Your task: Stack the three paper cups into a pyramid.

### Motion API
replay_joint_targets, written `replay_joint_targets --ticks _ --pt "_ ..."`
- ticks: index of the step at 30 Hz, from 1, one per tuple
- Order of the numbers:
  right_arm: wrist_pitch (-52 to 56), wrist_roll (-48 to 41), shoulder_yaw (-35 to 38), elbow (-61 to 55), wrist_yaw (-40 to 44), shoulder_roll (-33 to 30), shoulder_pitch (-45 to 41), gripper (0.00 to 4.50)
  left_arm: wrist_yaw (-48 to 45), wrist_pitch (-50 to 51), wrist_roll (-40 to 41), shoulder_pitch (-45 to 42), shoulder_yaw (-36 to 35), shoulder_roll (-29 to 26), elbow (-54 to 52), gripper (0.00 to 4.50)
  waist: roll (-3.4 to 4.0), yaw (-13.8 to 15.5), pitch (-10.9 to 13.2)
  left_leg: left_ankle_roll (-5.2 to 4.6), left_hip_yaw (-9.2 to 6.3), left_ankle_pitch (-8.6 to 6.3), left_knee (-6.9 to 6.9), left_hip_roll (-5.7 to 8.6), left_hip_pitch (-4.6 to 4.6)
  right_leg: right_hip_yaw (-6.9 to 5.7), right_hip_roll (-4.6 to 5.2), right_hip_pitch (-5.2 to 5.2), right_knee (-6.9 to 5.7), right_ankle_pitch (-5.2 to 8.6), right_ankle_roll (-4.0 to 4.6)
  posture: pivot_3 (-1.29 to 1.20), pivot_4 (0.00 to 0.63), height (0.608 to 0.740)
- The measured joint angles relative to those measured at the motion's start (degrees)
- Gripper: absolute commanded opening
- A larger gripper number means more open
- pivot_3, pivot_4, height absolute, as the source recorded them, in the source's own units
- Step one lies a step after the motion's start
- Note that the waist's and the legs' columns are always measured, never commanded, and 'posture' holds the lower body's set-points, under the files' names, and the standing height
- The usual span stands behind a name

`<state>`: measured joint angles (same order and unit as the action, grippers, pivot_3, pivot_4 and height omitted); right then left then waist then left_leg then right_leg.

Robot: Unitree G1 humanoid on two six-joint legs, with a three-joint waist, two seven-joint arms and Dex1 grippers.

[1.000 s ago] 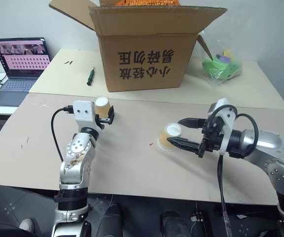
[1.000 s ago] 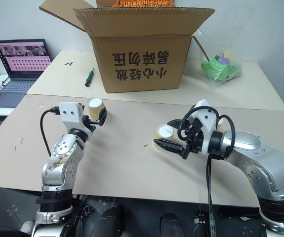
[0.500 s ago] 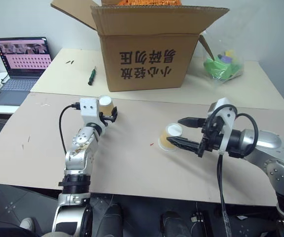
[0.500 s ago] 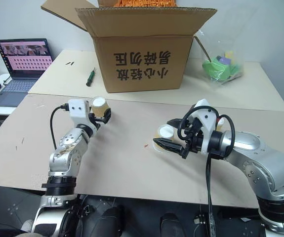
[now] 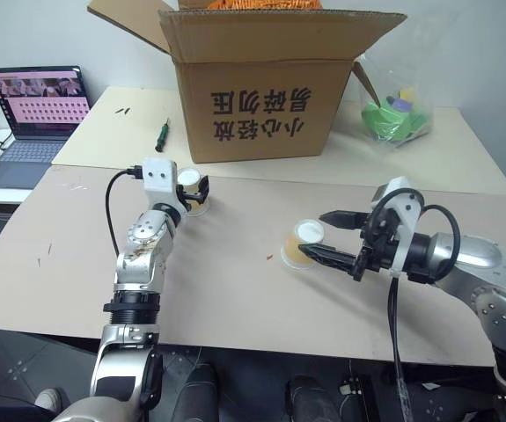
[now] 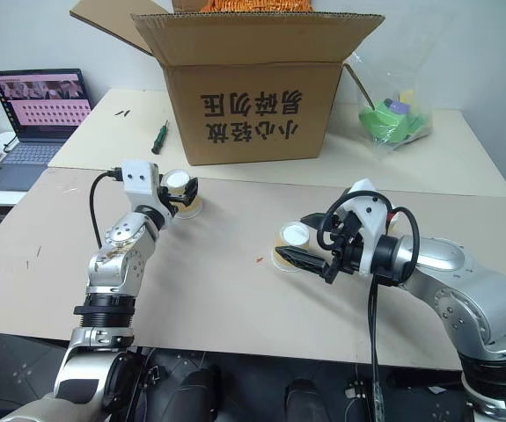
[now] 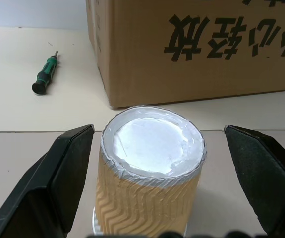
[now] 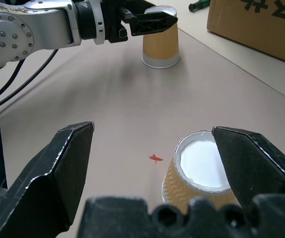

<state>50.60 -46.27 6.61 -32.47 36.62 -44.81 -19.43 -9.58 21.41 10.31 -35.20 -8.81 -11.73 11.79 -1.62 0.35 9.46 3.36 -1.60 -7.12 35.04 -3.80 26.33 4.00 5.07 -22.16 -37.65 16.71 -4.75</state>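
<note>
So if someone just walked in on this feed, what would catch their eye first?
Probably the big cardboard box with upside-down printed characters at the back of the table. Next, the left gripper with open fingers on either side of an upside-down paper cup just before the box. The right gripper hangs open beside another inverted cup mid-table.

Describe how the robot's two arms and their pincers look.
Both arms are silver-grey metal with rounded joints. Each wrist carries a white block, and a black cable loops from it. The left pincer and right pincer each have two black, wedge-shaped fingers. The left arm's casing looks scuffed.
</note>
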Motion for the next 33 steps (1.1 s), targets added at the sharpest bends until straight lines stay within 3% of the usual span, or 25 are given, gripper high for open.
replay_joint_targets --ticks 3,5,11,16,21,29,33 --pt "0.0 0.0 0.57 -0.27 -0.21 0.0 0.02 4.5 0.05 -0.03 0.04 -0.04 -0.16 0.0 0.47 2.71 0.0 0.0 0.0 0.0 0.0 0.0 0.0 0.0 0.0 0.0 0.0 0.0 0.0 0.0 0.0 0.0 0.15 0.705" --pt "0.0 0.02 0.8 -0.3 -0.37 0.0 0.02 4.5 0.03 -0.03 0.03 -0.16 -0.16 -0.01 0.62 2.41 0.0 0.0 0.0 0.0 0.0 0.0 0.0 0.0 0.0 0.0 0.0 0.0 0.0 0.0 0.0 0.0 0.15 0.705" --pt "0.0 0.05 0.8 -0.31 -0.52 0.0 0.06 4.5 -0.96 -0.72 0.11 -0.56 0.03 -0.31 1.17 2.41 0.0 0.0 0.0 0.0 0.0 0.0 -0.01 0.0 0.0 0.0 0.0 0.0 0.0 0.0 0.0 0.0 0.15 0.705" --pt "0.0 0.44 0.82 -0.27 -0.57 0.01 0.24 4.5 -14.06 -4.07 4.47 0.21 4.57 -1.12 -6.54 2.41 -0.01 0.29 0.01 0.01 0.01 0.0 -0.03 0.02 0.03 -0.01 0.02 0.0 0.04 0.0 0.0 0.0 0.15 0.705" --pt "-0.01 1.84 0.54 0.05 -0.5 0.03 0.23 4.5 -27.64 -1.67 8.71 3.39 9.79 -6.68 -12.83 2.41 0.03 -0.79 -0.01 0.01 0.01 0.01 -0.06 -0.01 -0.05 0.02 0.0 0.0 -0.03 0.0 0.01 0.0 0.15 0.705" --pt "-0.01 2.58 0.67 0.31 -0.67 0.17 0.91 4.5 -37.81 -0.7 8.12 4.82 14.85 -11.81 -11.53 2.41 0.03 -1.0 0.0 0.0 0.01 0.0 -0.04 0.0 -0.03 0.01 0.01 0.01 0.0 0.01 0.02 0.0 0.15 0.705" --pt "-0.01 2.56 0.98 -0.34 -1.29 0.17 2.42 4.5 -43.19 -2.91 6.73 4.3 19.99 -10.88 -8.98 2.41 0.02 -0.57 0.0 0.0 0.01 0.0 0.0 0.0 0.02 0.0 0.02 0.01 0.02 0.01 0.01 0.0 0.15 0.705"
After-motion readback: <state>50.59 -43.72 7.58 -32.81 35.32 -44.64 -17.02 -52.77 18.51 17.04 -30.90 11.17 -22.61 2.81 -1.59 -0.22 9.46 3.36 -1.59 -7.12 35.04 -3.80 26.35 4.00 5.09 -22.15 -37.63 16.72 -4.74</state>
